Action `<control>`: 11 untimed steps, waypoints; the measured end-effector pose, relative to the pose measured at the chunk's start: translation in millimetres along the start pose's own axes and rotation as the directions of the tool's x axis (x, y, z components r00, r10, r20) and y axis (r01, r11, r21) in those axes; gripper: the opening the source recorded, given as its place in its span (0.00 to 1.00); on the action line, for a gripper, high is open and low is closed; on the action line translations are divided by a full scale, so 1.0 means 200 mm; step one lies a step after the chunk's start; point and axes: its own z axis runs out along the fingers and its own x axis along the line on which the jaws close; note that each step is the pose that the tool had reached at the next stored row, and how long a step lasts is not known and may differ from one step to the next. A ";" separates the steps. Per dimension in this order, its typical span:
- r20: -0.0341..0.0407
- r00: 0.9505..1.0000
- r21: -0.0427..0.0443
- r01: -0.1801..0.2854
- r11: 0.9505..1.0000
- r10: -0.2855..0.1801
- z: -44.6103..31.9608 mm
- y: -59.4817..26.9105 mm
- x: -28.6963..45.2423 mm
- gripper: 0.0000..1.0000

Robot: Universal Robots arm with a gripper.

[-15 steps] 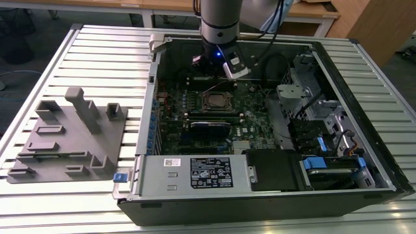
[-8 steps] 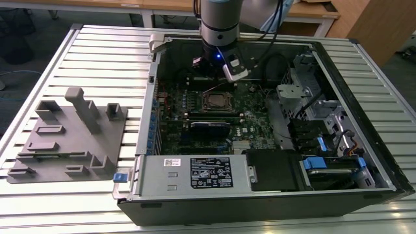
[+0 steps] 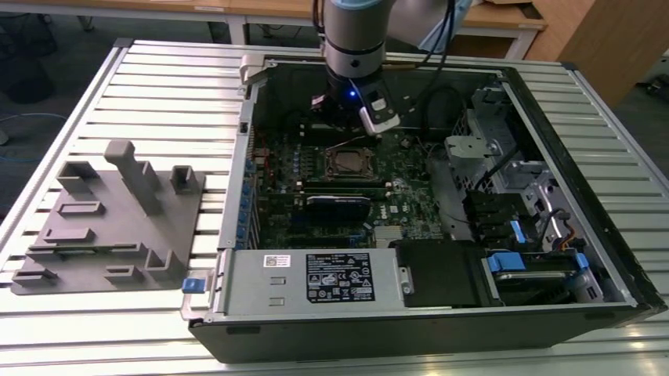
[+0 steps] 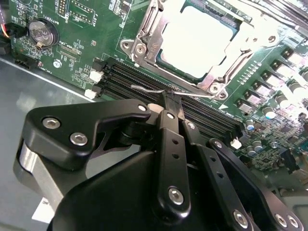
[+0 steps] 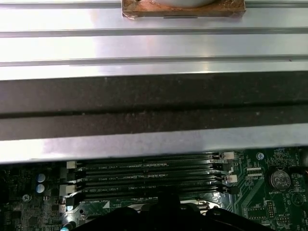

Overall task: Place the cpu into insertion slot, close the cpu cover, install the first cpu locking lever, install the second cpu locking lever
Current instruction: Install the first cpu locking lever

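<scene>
Open computer case (image 3: 585,258) on the table (image 3: 157,86): the cpu (image 4: 199,41) sits in the insertion slot (image 4: 144,48), cpu cover (image 4: 231,67) closed over it. End effector (image 4: 171,98), fingers pressed together, pinches a thin locking lever (image 4: 149,89) beside the memory slots (image 4: 125,77).

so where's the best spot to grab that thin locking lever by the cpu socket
Probably at its free hooked end, the thin wire locking lever that lies along the socket edge facing the memory slots. In the second wrist view the gripper meets it from above on that side. The cpu cover already lies flat over the cpu.
</scene>
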 end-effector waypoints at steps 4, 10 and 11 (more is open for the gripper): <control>0.000 1.000 0.000 -0.001 1.000 0.001 0.012 -0.002 -0.012 0.11; 0.001 1.000 0.000 -0.003 1.000 0.003 0.029 -0.004 -0.026 0.11; 0.001 1.000 0.001 -0.004 1.000 0.004 0.029 -0.004 -0.026 0.11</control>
